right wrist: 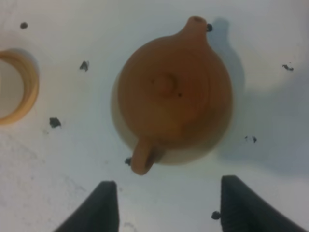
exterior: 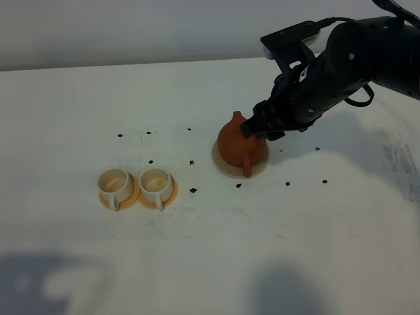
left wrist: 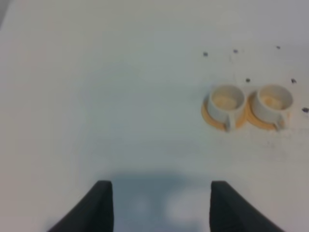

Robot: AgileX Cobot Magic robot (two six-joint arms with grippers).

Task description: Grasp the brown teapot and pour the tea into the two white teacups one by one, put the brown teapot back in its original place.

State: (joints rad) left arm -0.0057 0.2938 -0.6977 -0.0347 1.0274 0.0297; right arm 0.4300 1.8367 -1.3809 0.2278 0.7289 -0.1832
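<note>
"From the high camera, what goes on the list?"

"Item: brown teapot (exterior: 239,146), upright on its beige coaster (exterior: 224,169), spout to twelve o'clock, handle to six. Item: my right gripper (exterior: 258,128), hanging over the pot's two o'clock shoulder. Item: two white teacups (exterior: 116,182) (exterior: 156,182) on orange saucers (exterior: 133,195), side by side, at eight o'clock from the pot and well apart from it."

"Left wrist camera?"

"Item: my left gripper (left wrist: 160,188), fingers spread, nothing between them. Both cups (left wrist: 226,100) (left wrist: 273,100) lie ahead, insides faintly tan. Whether that is tea or only a tint, I cannot tell."

"Right wrist camera?"

"Item: fingers (right wrist: 104,205) spread wide, empty. The teapot (right wrist: 174,106) sits ahead of them, lid on, not between them. One saucer rim (right wrist: 30,87) shows at the edge."

"Progress?"

"The pot is in its place, not in my hand. I judge that either nothing is poured yet or everything is finished. The cups do not settle it."
</note>
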